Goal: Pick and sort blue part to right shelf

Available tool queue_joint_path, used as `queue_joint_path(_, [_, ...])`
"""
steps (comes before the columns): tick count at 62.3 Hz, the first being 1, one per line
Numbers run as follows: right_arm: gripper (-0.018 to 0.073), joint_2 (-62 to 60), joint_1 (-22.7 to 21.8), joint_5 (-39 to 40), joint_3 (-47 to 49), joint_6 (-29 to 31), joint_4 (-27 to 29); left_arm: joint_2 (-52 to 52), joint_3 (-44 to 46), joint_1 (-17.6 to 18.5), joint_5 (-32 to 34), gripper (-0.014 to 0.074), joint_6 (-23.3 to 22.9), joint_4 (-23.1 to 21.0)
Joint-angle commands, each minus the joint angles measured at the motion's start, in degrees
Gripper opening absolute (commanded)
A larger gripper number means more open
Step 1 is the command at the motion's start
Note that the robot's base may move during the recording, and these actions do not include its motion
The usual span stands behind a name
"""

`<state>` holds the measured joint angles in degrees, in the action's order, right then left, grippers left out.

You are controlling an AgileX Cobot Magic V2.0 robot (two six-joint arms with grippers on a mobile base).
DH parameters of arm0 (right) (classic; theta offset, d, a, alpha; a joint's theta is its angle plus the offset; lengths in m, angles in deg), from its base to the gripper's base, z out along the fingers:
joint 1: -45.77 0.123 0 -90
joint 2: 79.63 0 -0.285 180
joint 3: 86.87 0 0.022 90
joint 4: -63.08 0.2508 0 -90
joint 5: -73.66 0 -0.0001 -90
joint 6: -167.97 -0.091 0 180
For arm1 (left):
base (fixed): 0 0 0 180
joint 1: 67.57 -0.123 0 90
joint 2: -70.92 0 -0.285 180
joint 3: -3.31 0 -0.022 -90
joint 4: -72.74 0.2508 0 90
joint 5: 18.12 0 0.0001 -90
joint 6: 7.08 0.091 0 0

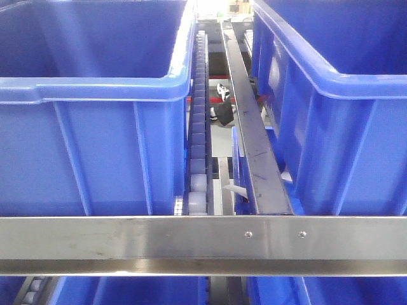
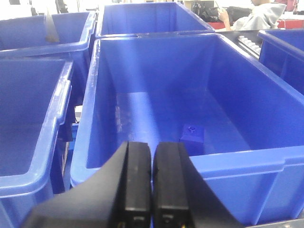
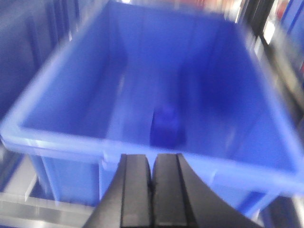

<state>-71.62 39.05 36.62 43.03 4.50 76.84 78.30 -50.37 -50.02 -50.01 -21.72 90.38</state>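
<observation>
A small blue block part with a hole on top lies on the floor of a large blue bin in the left wrist view. My left gripper is shut and empty, just in front of that bin's near rim. The right wrist view is blurred: a blue part lies in another blue bin, and my right gripper is shut and empty before its rim. The front view shows the right shelf's steel front rail with two screws, the blue roller strip and the dark rail.
Large blue bins stand left and right of the roller strip. More blue bins flank the left gripper's bin. A person in grey sits at the far right. A steel rail runs below the right bin.
</observation>
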Motion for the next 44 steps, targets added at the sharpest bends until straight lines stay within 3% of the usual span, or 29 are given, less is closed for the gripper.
queue_joint_path(1, [0.0062,-1.3,0.0,6.2,1.4,0.1,0.7,-1.0,1.4,0.2,5.1,0.0123,-0.6,0.2])
queue_joint_path(37, [0.0062,-1.6,0.0,6.0,1.4,0.1,0.7,-1.0,1.1,0.2,5.3,0.0124,-0.6,0.2])
queue_joint_path(44, [0.0062,-1.6,0.0,5.9,1.4,0.1,0.7,-1.0,0.9,-0.3,6.3,0.0124,-0.5,-5.4])
